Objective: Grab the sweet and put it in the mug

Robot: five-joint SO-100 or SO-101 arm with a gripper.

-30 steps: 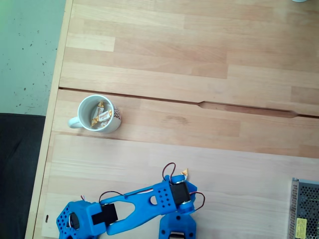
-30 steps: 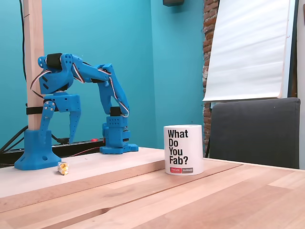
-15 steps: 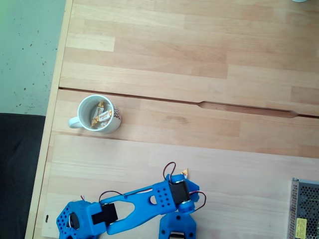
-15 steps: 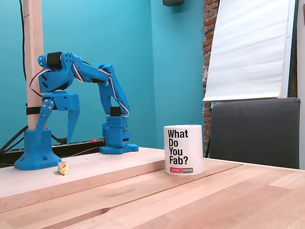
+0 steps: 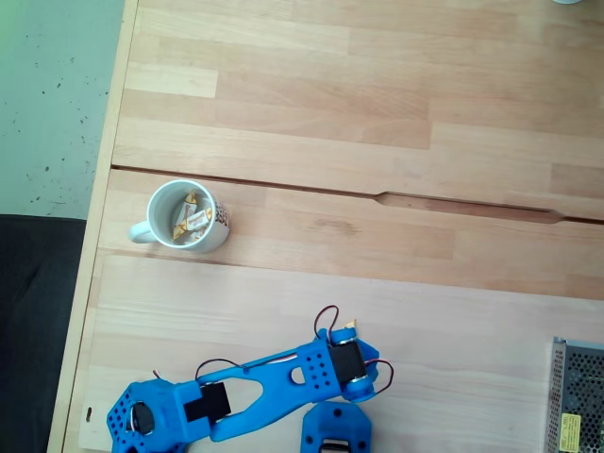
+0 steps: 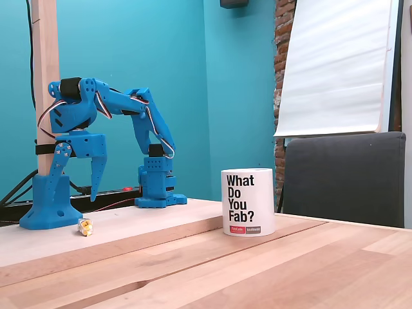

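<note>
Blue gripper (image 6: 76, 193) hangs with jaws spread wide, directly above the sweet (image 6: 85, 226) on the table (image 6: 270, 270).

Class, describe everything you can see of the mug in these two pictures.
The mug is white, glossy like ceramic, and stands upright on the wooden table. From above, its handle points left, a dark dotted print marks its right wall, and wrapped sweets lie inside. From the side, it reads "What Do You Fab?" in black.

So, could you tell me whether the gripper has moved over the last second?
Yes. In the side fixed view the gripper has come down along the wooden post, closer to the sweet on the table.
</note>
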